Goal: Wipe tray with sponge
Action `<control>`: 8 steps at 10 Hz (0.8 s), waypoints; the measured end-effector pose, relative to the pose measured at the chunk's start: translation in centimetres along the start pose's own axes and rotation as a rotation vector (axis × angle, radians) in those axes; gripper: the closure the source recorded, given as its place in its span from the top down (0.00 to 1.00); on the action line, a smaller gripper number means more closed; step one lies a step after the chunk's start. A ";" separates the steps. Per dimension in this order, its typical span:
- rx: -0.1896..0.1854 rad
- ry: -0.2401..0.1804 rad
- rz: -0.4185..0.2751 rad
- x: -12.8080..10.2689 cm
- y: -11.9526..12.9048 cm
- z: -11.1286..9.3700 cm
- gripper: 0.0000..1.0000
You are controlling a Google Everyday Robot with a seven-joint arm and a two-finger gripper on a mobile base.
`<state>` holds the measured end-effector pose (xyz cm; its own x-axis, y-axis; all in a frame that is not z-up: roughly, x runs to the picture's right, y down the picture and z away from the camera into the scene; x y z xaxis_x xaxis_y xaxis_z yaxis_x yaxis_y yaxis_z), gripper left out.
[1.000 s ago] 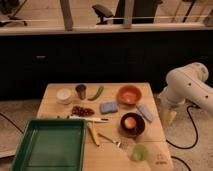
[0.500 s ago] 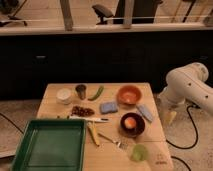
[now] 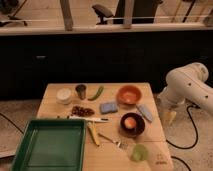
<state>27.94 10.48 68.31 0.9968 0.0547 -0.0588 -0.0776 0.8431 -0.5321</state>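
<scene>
Waiting sponge (image 3: 108,107): lying flat and untouched on the table (image 3: 52,107), past the tray's far right corner and apart from it.
Tray (image 3: 50,145): filling the table's near left corner, floor bare, not yet wiped.
Change: none over the last second, with the same parked arm and the same spread of objects; task judged not begun, sponge pickup first.
Gripper (image 3: 170,116): hanging fingers-down off the table's side, far to the tray's right, spread open and carrying nothing.
Look-alike: blue-grey slab (image 3: 145,113), farther right of the tray than the sponge, easily mistaken for it.
Edges: yellow stick-like item (image 3: 93,132) just beside the tray's right rim; thin white-and-dark utensil (image 3: 89,118) just beyond its far rim.
Obstacles: orange bowl (image 3: 129,94) and dark bowl (image 3: 132,123), both right of the tray, flanking the likely reach toward the sponge.
Open room: likely free descent from above; raised rim to clear when carrying across.
</scene>
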 end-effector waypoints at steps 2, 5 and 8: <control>0.005 -0.014 0.001 -3.0 -0.6 -0.2 0.80; 0.013 -0.021 0.004 -3.7 -1.1 -0.2 0.80; 0.024 -0.031 -0.001 -6.0 -1.5 0.7 0.80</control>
<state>22.13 9.27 70.04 0.9970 0.0704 -0.0317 -0.0767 0.8558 -0.5117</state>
